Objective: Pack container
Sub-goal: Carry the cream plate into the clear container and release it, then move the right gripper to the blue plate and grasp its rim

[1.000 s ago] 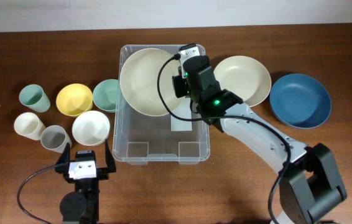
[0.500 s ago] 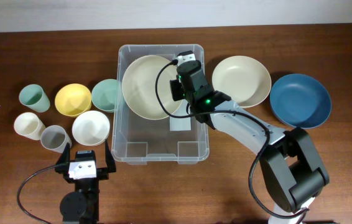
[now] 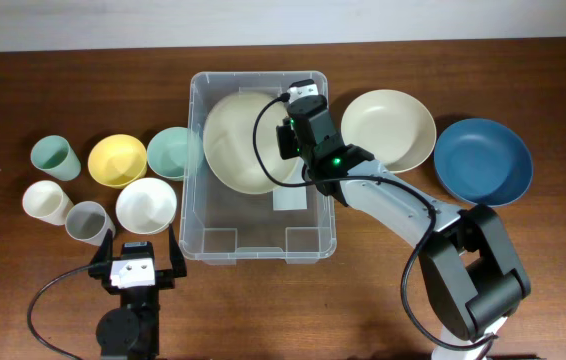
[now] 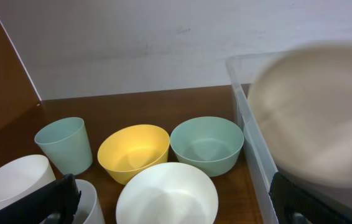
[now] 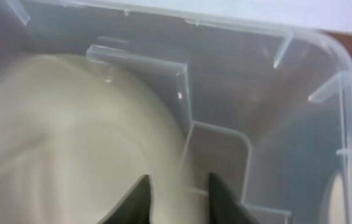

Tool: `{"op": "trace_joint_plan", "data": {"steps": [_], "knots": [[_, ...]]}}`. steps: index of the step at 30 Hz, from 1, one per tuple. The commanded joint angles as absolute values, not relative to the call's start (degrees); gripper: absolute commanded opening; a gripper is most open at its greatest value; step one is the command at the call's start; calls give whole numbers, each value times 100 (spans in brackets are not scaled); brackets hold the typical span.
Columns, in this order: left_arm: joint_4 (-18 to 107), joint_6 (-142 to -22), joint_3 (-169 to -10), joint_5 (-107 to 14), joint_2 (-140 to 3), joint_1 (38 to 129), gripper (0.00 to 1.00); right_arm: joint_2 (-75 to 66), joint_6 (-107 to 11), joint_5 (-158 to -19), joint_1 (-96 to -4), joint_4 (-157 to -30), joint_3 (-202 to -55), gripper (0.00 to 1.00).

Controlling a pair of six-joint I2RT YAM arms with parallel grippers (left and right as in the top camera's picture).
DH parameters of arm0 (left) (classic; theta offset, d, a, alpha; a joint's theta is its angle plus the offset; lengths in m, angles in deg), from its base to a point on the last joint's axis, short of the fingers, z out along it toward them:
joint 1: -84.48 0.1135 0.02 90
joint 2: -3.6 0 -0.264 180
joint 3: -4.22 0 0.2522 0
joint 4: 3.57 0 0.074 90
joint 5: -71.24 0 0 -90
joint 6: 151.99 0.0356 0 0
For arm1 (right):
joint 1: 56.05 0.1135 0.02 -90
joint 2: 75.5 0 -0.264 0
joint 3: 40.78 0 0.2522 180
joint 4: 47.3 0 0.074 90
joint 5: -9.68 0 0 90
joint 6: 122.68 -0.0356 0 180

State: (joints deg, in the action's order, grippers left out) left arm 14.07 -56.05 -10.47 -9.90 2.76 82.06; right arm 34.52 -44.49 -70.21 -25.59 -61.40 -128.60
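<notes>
Nearest, the left gripper (image 3: 141,250) sits parked at the near edge with its fingers spread and nothing between them; it poses no risk. Just beyond it the white bowl (image 3: 145,203) and the green bowl (image 3: 168,152) stand close to the left wall of the container (image 3: 195,200), the green one just beside it.

The container sits mid-table. In its far half, the right gripper (image 5: 179,198) has just let go of the right rim of a cream plate (image 3: 243,140). In the left wrist view the plate looks blurred and stands above the wall top, so I judge it is not yet resting on the base.

The main hazards:
- The hold is on a thin rim at one side only, so the plate's weight could pivot it or slip it free.
- The plate's left edge lies near the left wall. A tilted descent could catch it there and shove the container into the green bowl.
- Moulded ribs in the far corner, seen from the right wrist, could snag the rim or the fingers.
- Letting go this high drops the plate onto the base.

Farther right, a second cream plate (image 3: 388,128) and a blue plate (image 3: 483,160) wait on the table.
</notes>
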Motion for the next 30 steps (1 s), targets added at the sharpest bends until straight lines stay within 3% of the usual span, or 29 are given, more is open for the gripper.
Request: {"op": "trace_joint_plan", "data": {"steps": [1, 11, 13, 18, 25, 30], "knots": [[1400, -5680, -1007, -952, 293, 8241, 100, 3461, -4500, -6914, -2581, -6112, -13011, 31], [1400, -5680, -1007, -952, 293, 8241, 100, 2973, -4500, -6973, -2570, -6070, -13065, 42], [1400, -5680, -1007, -952, 293, 8241, 100, 2479, -4489, -6896, -2590, -6280, -13065, 47], [1400, -5680, -1007, -952, 293, 8241, 100, 1544, -4218, -6507, -2789, -7198, -13065, 47], [1400, -5680, -1007, -952, 293, 8241, 100, 348, -4793, -6100, -4234, -9344, -13065, 47], [1403, -5680, -1007, -952, 293, 8241, 100, 381, -4867, -6492, -5853, -10313, -13063, 56]]}}
